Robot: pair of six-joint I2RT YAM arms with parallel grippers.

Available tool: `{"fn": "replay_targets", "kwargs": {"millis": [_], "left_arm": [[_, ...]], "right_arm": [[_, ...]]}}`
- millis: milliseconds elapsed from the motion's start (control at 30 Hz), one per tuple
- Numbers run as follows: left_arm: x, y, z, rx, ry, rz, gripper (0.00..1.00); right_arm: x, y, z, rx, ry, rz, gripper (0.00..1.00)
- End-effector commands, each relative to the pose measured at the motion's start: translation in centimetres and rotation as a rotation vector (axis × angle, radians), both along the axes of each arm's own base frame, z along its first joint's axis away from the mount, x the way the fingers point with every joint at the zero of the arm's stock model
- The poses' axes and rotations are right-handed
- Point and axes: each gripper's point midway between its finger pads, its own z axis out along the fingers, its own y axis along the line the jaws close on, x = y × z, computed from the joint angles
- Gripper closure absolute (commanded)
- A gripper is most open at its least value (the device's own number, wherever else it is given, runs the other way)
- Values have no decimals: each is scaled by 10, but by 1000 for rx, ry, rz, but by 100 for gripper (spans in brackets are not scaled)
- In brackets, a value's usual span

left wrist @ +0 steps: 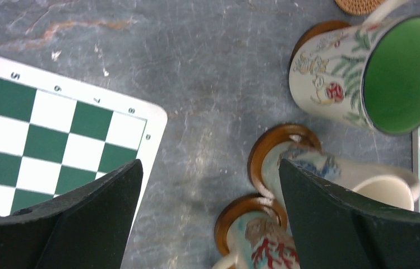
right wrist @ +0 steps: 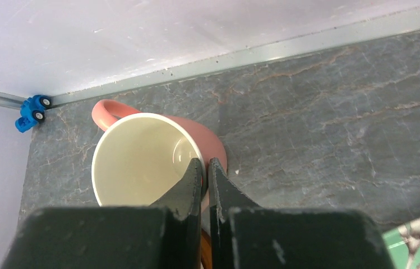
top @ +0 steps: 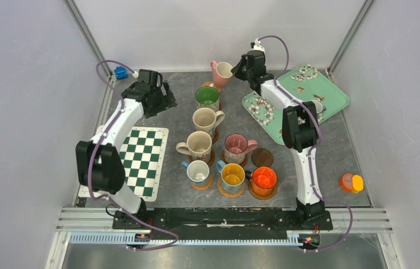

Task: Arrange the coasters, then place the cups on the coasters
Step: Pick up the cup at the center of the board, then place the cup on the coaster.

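My right gripper (top: 242, 68) is shut on the rim of a pink cup (top: 221, 72) at the back of the table. One finger is inside the cup (right wrist: 140, 162) and one outside; the cup leans. A woven coaster (left wrist: 361, 4) lies just beside it. My left gripper (top: 161, 96) hangs open over bare table with nothing between its fingers (left wrist: 101, 196). In front stand cups on brown coasters: green-inside (top: 207, 98), two cream (top: 206, 119) (top: 198, 144), pink speckled (top: 235, 147), small light-blue (top: 198, 172), blue with yellow inside (top: 232, 176) and clear orange (top: 263, 179). One brown coaster (top: 262, 157) lies bare.
A green-white checkered mat (top: 143, 159) lies at the left. A mint floral tray (top: 331, 92) sits at the back right, partly under my right arm. An orange and yellow object (top: 351, 182) rests at the right edge. A blue toy car sits by the back wall.
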Motion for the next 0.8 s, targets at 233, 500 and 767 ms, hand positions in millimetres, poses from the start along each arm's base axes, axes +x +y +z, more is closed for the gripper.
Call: {"fn": "replay_targets", "kwargs": {"millis": [233,500,767], "left_arm": [[83,0,-11,-130,-56,25,6],[89,1,-31,-141,-16,3,6],[88,-5,-43,-170,6,-11,6]], "right_arm": [[18,50,74,57,-304,116,100],[16,49,67,-15,-296,111,100],[15,46,53,-63,-263,115,100]]}}
